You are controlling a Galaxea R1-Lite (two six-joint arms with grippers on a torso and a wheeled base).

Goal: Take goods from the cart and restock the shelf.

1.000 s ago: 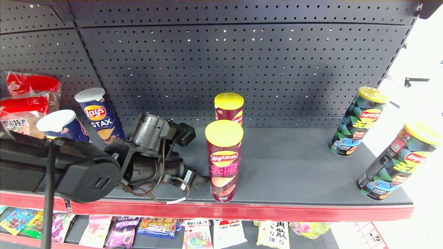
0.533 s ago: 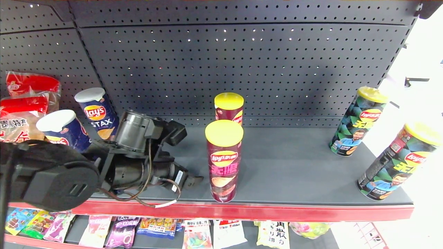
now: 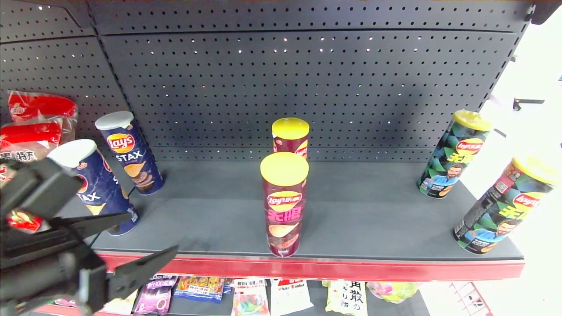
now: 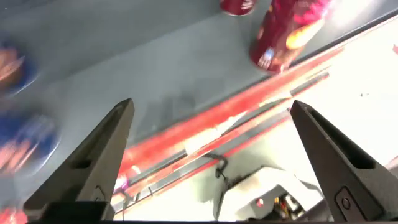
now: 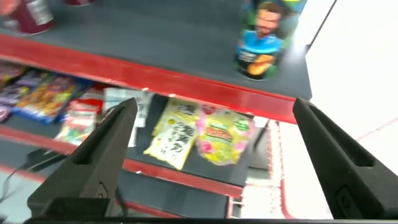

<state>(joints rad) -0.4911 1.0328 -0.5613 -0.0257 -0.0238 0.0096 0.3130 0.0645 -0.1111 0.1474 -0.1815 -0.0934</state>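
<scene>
1. At the far left, red snack bags lean against the pegboard back of the shelf.
2. The left gripper hangs low at the near left, in front of the red front edge. We see its jaws spread wide with nothing between them, and its upper finger crosses the foot of the near blue can.
3. The far blue can stands upright behind it, just to the right.
4. In the middle, the near maroon can stands by the front edge and hides the lower part of the far maroon can.
5. Well apart to the right, the far green can stands by the pegboard, and the near green can stands at the near right corner.
6. In its wrist view we see the right gripper released, jaws wide and holding nothing, below the red edge and near that last can.
7. Packets lie on the lower shelf.
</scene>
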